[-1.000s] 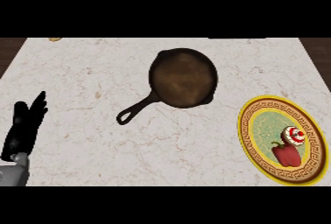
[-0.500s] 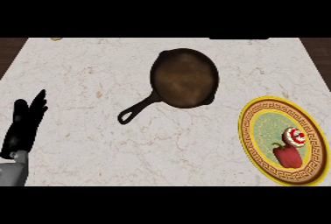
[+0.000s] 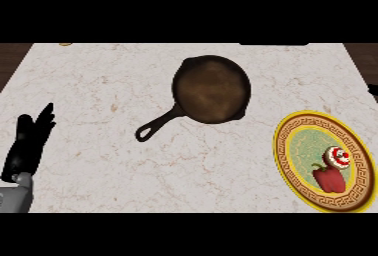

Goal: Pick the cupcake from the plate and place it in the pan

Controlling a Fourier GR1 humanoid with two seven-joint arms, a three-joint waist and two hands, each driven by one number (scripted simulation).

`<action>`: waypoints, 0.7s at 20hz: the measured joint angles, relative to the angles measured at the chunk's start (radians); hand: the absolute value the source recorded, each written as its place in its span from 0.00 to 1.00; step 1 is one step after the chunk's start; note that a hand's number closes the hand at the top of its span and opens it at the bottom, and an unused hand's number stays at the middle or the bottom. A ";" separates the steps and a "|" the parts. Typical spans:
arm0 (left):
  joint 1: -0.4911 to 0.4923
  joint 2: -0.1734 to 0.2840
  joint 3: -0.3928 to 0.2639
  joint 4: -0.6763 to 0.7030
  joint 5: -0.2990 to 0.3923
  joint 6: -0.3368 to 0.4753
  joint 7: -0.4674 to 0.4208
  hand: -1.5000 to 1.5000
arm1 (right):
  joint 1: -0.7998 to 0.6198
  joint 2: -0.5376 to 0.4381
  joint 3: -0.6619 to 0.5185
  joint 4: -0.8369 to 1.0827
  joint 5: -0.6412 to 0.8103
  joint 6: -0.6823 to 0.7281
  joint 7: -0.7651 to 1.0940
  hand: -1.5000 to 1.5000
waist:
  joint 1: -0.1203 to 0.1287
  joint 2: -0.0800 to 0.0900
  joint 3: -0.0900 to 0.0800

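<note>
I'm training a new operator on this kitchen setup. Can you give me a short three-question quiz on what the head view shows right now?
1. True or false: the cupcake is already in the pan.
2. Multiple choice: what lies on the plate beside the cupcake? A) a banana B) a red pepper C) a spoon
3. Which hands show, and where?

Key
1. False; it sits on the plate, and the pan holds nothing.
2. B
3. The left hand, open with fingers up, at the view's left edge. The right hand just shows at the right edge, above the plate.
</note>
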 measured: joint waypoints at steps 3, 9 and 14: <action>0.003 -0.007 0.000 -0.011 -0.009 0.005 0.007 0.50 | 0.005 0.019 0.055 -0.052 0.067 0.011 0.063 0.00 | -0.002 -0.001 0.000; -0.016 -0.014 0.034 0.032 -0.015 -0.013 -0.015 0.50 | 0.019 0.109 0.105 -0.058 0.206 0.011 0.098 0.00 | -0.006 -0.001 0.001; 0.004 -0.035 0.042 0.034 -0.035 -0.016 -0.038 0.50 | 0.039 0.149 0.094 -0.060 0.307 0.009 0.095 0.00 | -0.008 -0.001 0.001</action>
